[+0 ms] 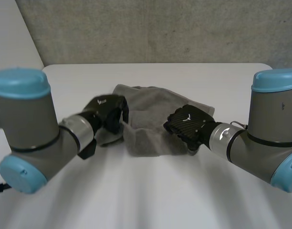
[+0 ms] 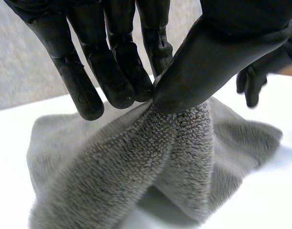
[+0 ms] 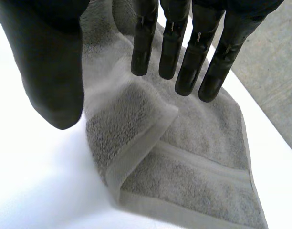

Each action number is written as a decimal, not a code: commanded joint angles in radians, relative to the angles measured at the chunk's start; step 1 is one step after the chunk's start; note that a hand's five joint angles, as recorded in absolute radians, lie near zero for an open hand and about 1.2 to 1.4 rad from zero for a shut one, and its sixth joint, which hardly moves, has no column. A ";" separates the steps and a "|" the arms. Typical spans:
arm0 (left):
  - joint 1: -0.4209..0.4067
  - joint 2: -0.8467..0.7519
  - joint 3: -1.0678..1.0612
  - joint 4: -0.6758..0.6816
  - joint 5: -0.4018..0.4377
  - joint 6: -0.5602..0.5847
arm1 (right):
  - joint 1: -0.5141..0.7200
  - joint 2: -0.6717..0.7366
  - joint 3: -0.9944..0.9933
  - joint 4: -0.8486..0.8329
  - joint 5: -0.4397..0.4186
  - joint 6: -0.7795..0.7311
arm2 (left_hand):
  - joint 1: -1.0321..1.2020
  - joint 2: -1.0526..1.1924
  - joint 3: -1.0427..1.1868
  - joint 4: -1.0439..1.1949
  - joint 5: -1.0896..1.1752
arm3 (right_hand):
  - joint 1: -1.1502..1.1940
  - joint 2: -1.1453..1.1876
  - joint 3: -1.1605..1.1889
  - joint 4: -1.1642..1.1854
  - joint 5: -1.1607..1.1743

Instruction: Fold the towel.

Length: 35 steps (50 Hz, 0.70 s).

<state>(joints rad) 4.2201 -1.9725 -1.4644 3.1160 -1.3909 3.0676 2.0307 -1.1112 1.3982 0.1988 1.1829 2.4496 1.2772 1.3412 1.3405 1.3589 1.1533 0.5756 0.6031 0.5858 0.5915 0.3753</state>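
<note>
— Where is the towel [image 1: 153, 121]?
— Bunched on the table [image 1: 146, 191], lying lengthwise between our hands.
— Who has it?
— Our left hand [image 2: 208, 62] pinches the towel's left edge, thumb against fingers. Our right hand [image 3: 193, 57] hovers over the towel's right corner, fingers straight, holding nothing.

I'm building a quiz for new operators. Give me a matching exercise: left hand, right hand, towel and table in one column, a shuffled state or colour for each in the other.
1 left hand
2 right hand
3 towel
4 table

a white
b open, over the towel
c grey, rumpled
d pinching a towel fold

Pairs: 1-d, 2-b, 3-c, 4-a.
</note>
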 commanded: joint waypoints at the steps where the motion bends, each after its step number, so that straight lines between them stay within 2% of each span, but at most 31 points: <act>1: 0.015 0.004 -0.048 0.046 -0.002 0.000 | -0.006 -0.016 -0.012 0.016 0.009 0.016 | 0.119 0.055 0.056 0.037 0.068 | -0.129 -0.157 -0.140 -0.145 -0.104; 3: 0.034 0.009 -0.048 0.046 0.000 0.000 | -0.003 -0.022 -0.015 0.014 0.015 0.041 | -0.258 -0.321 -0.321 -0.339 -0.308 | -0.147 -0.175 -0.157 -0.163 -0.121; 4: 0.034 0.009 -0.048 0.046 0.000 0.000 | -0.003 -0.022 -0.015 0.014 0.015 0.042 | -0.259 -0.323 -0.323 -0.341 -0.310 | -0.147 -0.175 -0.157 -0.163 -0.121; 6: 0.043 0.032 -0.050 0.046 0.000 0.002 | 0.003 -0.025 -0.022 0.001 0.024 0.129 | -0.580 -0.644 -0.644 -0.662 -0.631 | -0.162 -0.189 -0.172 -0.178 -0.136; 7: 0.043 0.032 -0.050 0.046 0.000 0.002 | 0.003 -0.025 -0.022 0.001 0.024 0.129 | -0.582 -0.646 -0.646 -0.664 -0.633 | -0.162 -0.189 -0.172 -0.178 -0.136; 9: 0.047 0.069 -0.056 0.046 0.000 0.002 | 0.005 -0.025 -0.031 -0.012 0.027 0.189 | -0.807 -0.871 -0.871 -0.889 -0.858 | -0.168 -0.195 -0.178 -0.184 -0.142; 11: 0.054 0.083 -0.059 0.046 -0.002 0.002 | 0.008 -0.013 -0.057 -0.044 0.030 0.312 | -0.858 -0.922 -0.921 -0.939 -0.908 | -0.191 -0.218 -0.201 -0.207 -0.165; 12: 0.054 0.083 -0.059 0.046 -0.002 0.002 | 0.008 -0.013 -0.058 -0.044 0.031 0.313 | -0.858 -0.922 -0.921 -0.940 -0.909 | -0.191 -0.219 -0.201 -0.207 -0.165; 14: 0.064 0.101 -0.085 0.046 -0.002 0.002 | 0.013 0.028 -0.096 -0.084 0.043 0.414 | -0.969 -1.033 -1.032 -1.051 -1.020 | -0.264 -0.292 -0.274 -0.280 -0.238; 17: 0.070 0.119 -0.125 0.050 -0.002 0.010 | 0.016 0.065 -0.133 -0.090 0.058 0.453 | -1.020 -1.083 -1.083 -1.101 -1.070 | -0.317 -0.345 -0.328 -0.333 -0.292; 19: 0.078 0.124 -0.143 0.050 -0.002 0.022 | 0.026 0.143 -0.224 -0.079 0.083 0.515 | -1.040 -1.104 -1.103 -1.122 -1.091 | -0.376 -0.403 -0.386 -0.392 -0.350; 22: 0.095 0.127 -0.184 0.053 -0.002 0.069 | 0.036 0.179 -0.269 -0.071 0.086 0.542 | -1.049 -1.113 -1.112 -1.131 -1.100 | -0.391 -0.418 -0.401 -0.407 -0.365; 24: 0.104 0.127 -0.203 0.058 0.000 0.097 | 0.055 0.278 -0.391 -0.033 0.090 0.578 | -1.055 -1.119 -1.118 -1.137 -1.106 | -0.376 -0.404 -0.386 -0.392 -0.350; 29: 0.164 0.124 -0.278 0.096 0.000 0.203 | 0.097 0.420 -0.572 0.065 0.092 0.585 | -1.087 -1.151 -1.150 -1.169 -1.138 | -0.364 -0.392 -0.375 -0.380 -0.339; 35: 0.218 0.123 -0.309 0.122 0.012 0.241 | 0.111 0.579 -0.795 0.202 0.092 0.589 | -1.087 -1.151 -1.150 -1.169 -1.138 | -0.361 -0.389 -0.372 -0.377 -0.336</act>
<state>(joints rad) 4.3909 -1.8473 -1.7473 3.2140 -1.3891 3.2726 2.1266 -0.6611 0.7843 0.2848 1.2759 3.0409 0.2720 0.2618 0.2673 0.2661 0.0631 0.2536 0.2709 0.2609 0.2743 0.0747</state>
